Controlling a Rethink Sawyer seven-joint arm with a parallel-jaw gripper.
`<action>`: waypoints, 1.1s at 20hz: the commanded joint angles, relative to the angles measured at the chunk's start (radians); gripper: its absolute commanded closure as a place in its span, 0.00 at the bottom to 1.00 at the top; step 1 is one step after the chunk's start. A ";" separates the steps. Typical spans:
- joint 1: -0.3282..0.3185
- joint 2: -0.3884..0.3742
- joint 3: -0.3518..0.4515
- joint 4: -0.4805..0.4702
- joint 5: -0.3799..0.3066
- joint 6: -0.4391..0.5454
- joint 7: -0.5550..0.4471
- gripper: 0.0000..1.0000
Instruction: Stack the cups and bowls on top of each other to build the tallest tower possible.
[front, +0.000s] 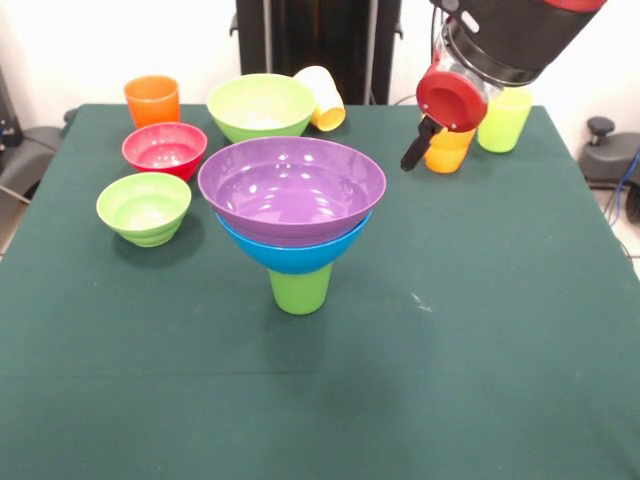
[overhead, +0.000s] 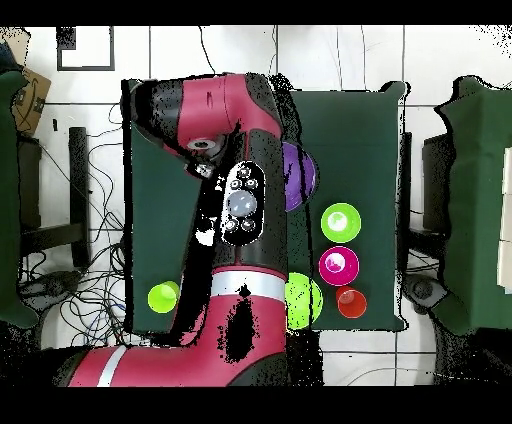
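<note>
The tower stands mid-table: a green cup (front: 300, 289) carries the large blue bowl (front: 290, 257), and the wide purple bowl (front: 290, 185) (overhead: 302, 176) nests on top. My gripper (front: 415, 148) shows only as a black part below the arm's red cap, just left of the orange-yellow cup (front: 448, 151) at the far right. Its state does not show. Behind that cup stands a yellow-green cup (front: 503, 120) (overhead: 163, 296). Overhead, the arm hides the gripper.
Left of the tower sit a small lime green bowl (front: 145, 207) (overhead: 340, 222), a small red bowl (front: 165, 148) (overhead: 338, 264) and an orange cup (front: 152, 100) (overhead: 351, 302). A large lime green bowl (front: 261, 105) (overhead: 303, 298) and a tipped pale yellow cup (front: 322, 98) lie behind.
</note>
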 joint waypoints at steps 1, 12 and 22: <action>-0.033 0.021 0.185 0.171 -0.013 -0.092 -0.145 0.00; -0.073 0.041 0.265 0.173 -0.031 -0.052 -0.165 0.00; -0.058 0.069 0.278 0.098 -0.075 0.067 -0.134 0.00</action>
